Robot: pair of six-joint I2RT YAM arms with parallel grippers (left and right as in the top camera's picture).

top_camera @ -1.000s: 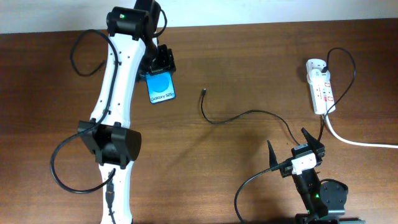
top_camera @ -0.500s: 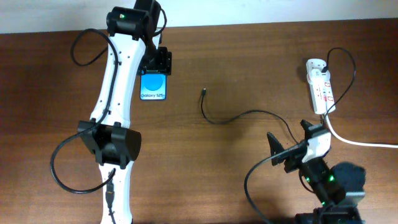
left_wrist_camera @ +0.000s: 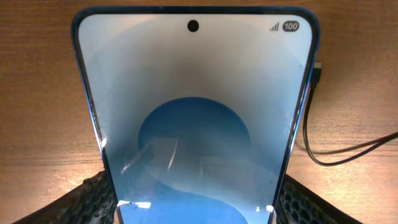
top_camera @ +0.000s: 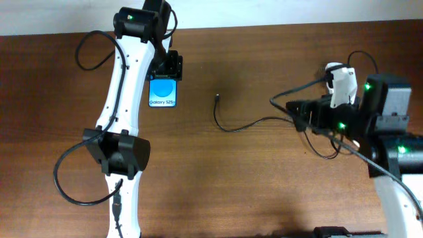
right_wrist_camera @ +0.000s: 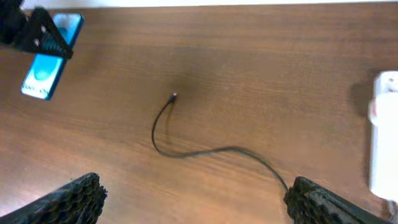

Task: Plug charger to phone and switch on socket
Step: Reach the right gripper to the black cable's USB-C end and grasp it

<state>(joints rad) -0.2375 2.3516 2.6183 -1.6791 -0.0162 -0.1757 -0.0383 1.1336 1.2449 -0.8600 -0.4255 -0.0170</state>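
My left gripper [top_camera: 165,73] is shut on the phone [top_camera: 163,94], whose blue screen faces up at the back left. In the left wrist view the phone [left_wrist_camera: 196,112] fills the frame between the fingers [left_wrist_camera: 196,208]. The charger [top_camera: 231,128] lies loose on the table, its connector tip [top_camera: 217,98] to the right of the phone and apart from it. My right gripper [top_camera: 289,114] is open and empty, above the cable's right part. The socket [top_camera: 330,67] is mostly hidden under the right arm; its white edge shows in the right wrist view [right_wrist_camera: 384,134].
The right wrist view shows the cable [right_wrist_camera: 186,152], its tip [right_wrist_camera: 174,96], the phone [right_wrist_camera: 45,62] at the far left, and my spread fingers [right_wrist_camera: 199,202]. The white left arm [top_camera: 122,119] runs down the table's left side. The robot's black cables loop near both arms.
The right arm has swung from the front edge up to the right middle, now covering the socket. The left gripper turned the phone from tilted to square, then held still.
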